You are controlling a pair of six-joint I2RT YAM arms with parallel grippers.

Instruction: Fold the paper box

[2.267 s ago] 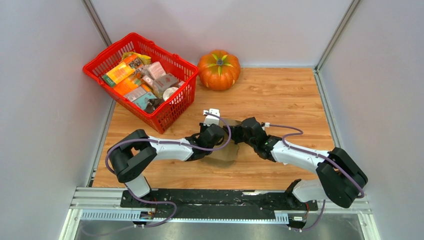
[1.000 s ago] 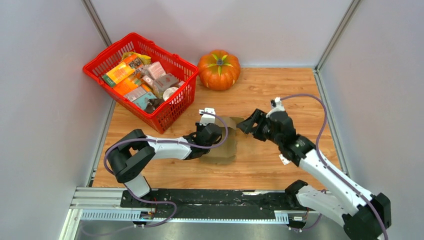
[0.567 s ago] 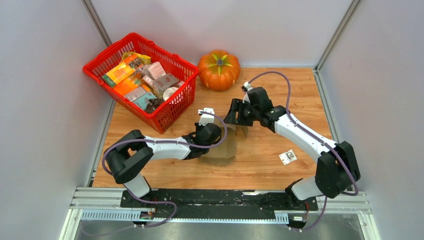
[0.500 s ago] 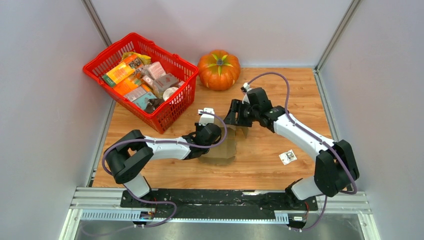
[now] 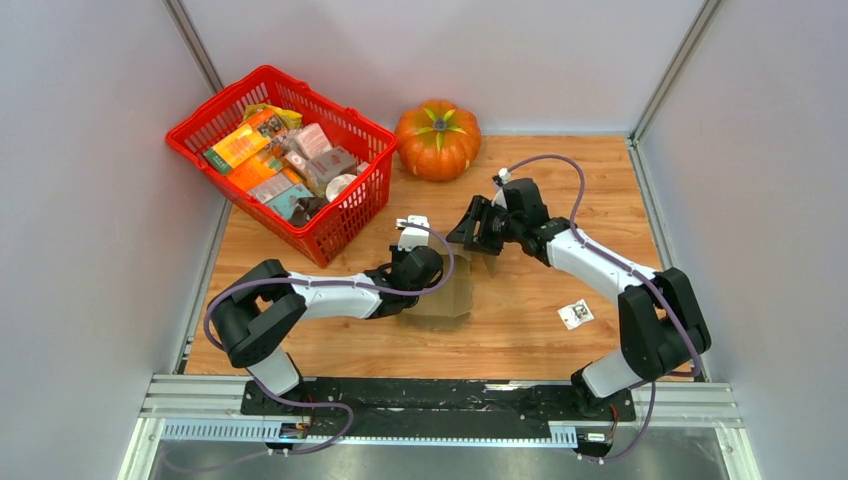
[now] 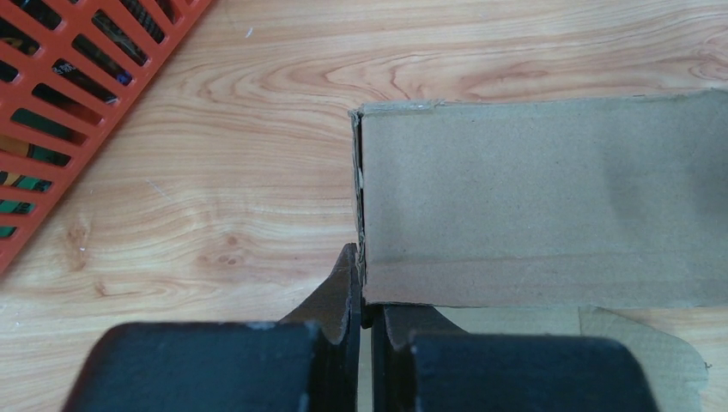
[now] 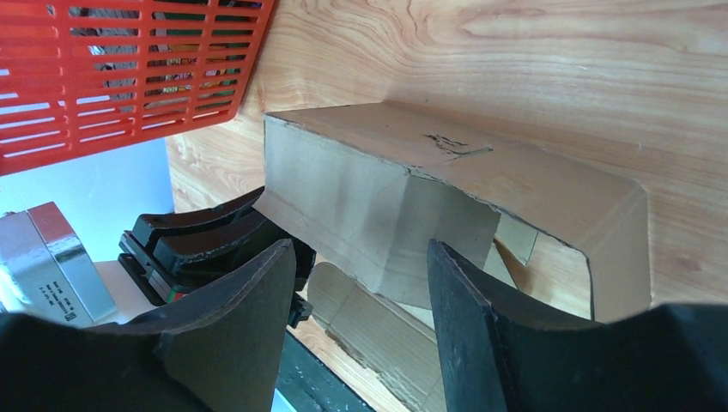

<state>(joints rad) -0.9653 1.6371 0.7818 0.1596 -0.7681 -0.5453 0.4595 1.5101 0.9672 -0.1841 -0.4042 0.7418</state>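
Paper box [image 5: 452, 292] is mid-table and partly folded, on the near side of the pumpkin [image 5: 437, 138] and right of the red basket [image 5: 357, 210]. Left gripper [image 6: 367, 313] is pinched tight on the box's left edge. Right gripper [image 7: 360, 253] is at the box's far end, jaws apart, holding nothing.

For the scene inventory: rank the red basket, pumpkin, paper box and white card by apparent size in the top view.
1. red basket
2. pumpkin
3. paper box, partly hidden, so its place below the pumpkin is less sure
4. white card
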